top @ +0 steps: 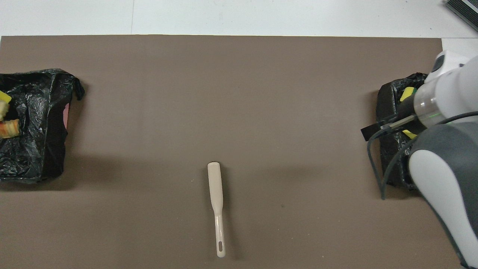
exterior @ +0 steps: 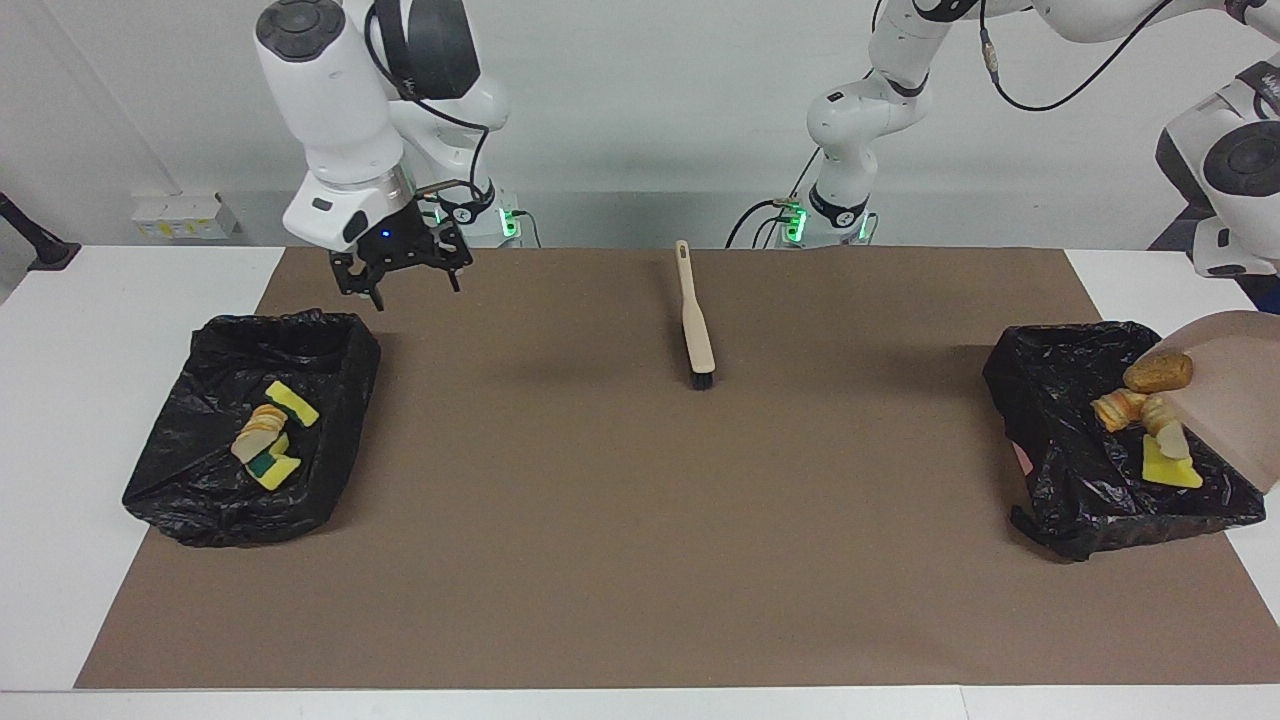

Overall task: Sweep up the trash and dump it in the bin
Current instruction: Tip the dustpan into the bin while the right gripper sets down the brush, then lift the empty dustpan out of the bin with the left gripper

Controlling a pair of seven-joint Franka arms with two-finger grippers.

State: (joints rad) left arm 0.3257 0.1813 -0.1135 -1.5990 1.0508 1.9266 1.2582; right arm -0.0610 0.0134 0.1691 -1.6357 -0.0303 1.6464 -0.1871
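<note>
Nowhere readable writing, right tool point(exterior: 408, 283) released above bin point(exterior: 190, 480), dustpan point(exterior: 1235, 400) tipping trash point(exterior: 1150, 405), left fingers unseen.

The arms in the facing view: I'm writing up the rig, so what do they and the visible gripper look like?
Both arms have glossy white rounded shells with dark grey joint caps and black cables looped alongside; green lights glow at their bases. The right gripper is black and boxy with two short fingers, a small blue light, under a silver wrist ring.
</note>
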